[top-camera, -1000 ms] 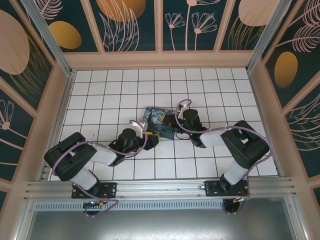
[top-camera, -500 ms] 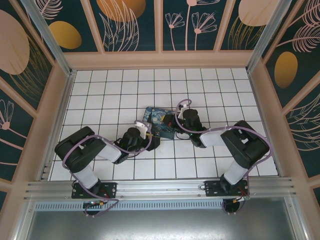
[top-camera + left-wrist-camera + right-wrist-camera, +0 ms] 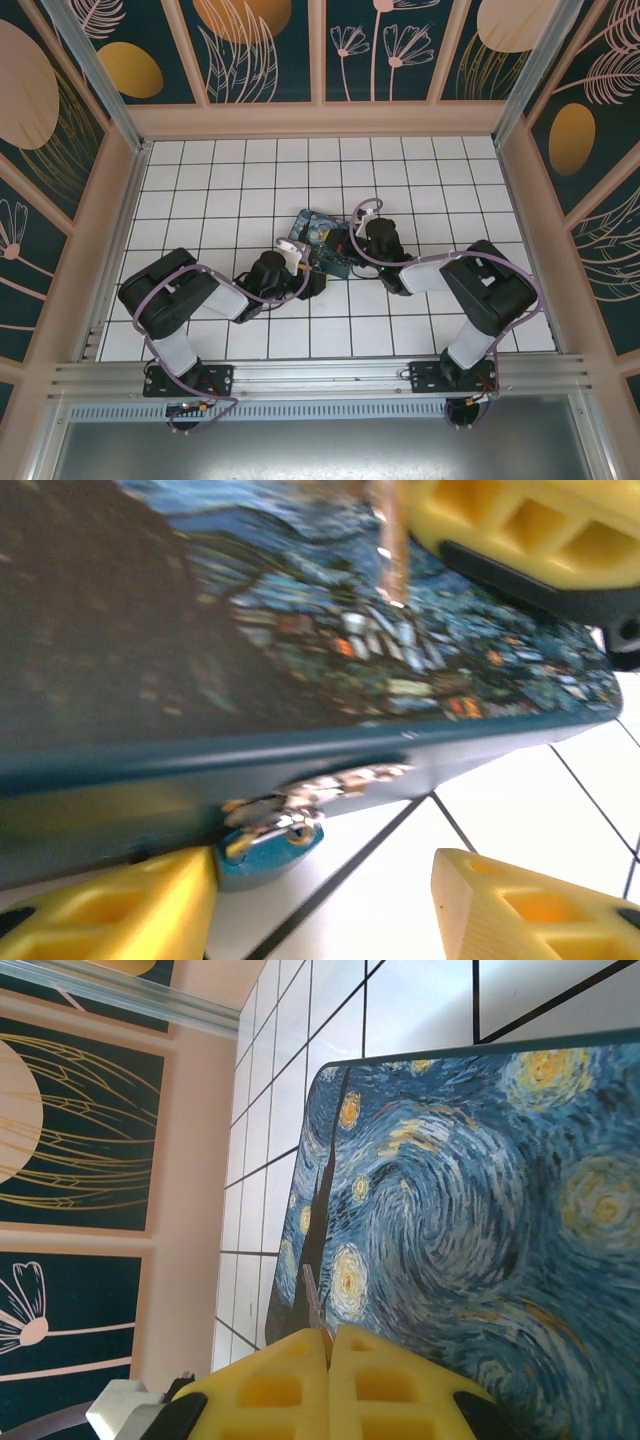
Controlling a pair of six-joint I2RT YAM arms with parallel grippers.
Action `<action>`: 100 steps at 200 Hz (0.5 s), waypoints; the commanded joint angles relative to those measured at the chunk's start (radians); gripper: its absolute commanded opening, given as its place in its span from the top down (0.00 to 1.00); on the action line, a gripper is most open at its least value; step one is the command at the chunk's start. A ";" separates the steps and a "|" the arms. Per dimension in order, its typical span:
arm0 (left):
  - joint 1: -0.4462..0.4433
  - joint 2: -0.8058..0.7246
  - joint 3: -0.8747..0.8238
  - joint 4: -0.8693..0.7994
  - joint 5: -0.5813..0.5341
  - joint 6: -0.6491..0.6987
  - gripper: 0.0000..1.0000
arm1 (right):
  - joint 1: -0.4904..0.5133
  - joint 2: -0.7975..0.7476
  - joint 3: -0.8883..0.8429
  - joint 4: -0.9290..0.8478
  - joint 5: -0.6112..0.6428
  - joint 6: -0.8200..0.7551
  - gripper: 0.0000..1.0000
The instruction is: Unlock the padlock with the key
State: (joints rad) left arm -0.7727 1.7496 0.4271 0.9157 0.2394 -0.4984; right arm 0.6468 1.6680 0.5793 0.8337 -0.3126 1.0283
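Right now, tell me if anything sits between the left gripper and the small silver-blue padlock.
Nothing visible does. The small silvery padlock with a blue body hangs at the front edge of the starry-night painted box, just beyond the open left gripper.

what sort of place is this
Likely a purpose-built robot test cell: a white gridded table boxed in by patterned wall panels, two arms bolted to an aluminium rail, and a painted box with a padlock staged at centre.
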 commanded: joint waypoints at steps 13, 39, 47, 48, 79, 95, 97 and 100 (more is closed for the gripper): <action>-0.005 -0.002 0.010 0.068 0.112 -0.033 0.40 | -0.003 0.028 0.005 0.024 -0.014 0.007 1.00; -0.004 0.005 0.012 0.080 0.115 -0.051 0.40 | -0.001 0.036 0.008 0.030 -0.015 0.011 1.00; -0.004 0.009 0.011 0.080 0.109 -0.055 0.40 | -0.001 0.038 0.009 0.031 -0.015 0.013 1.00; -0.004 0.010 0.011 0.082 0.108 -0.055 0.40 | -0.001 0.039 0.009 0.030 -0.014 0.013 1.00; -0.005 0.049 0.003 0.124 0.100 -0.089 0.40 | 0.002 0.040 0.010 0.030 -0.014 0.013 1.00; -0.004 0.075 -0.008 0.176 0.106 -0.123 0.39 | 0.002 0.040 0.010 0.030 -0.015 0.013 1.00; -0.004 0.077 -0.009 0.183 0.107 -0.127 0.39 | 0.002 0.041 0.010 0.030 -0.014 0.013 1.00; -0.004 0.082 -0.012 0.194 0.107 -0.133 0.39 | 0.001 0.040 0.010 0.030 -0.014 0.012 1.00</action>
State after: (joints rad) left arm -0.7727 1.7908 0.4263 1.0035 0.3187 -0.5713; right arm 0.6472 1.6825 0.5793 0.8585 -0.3164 1.0317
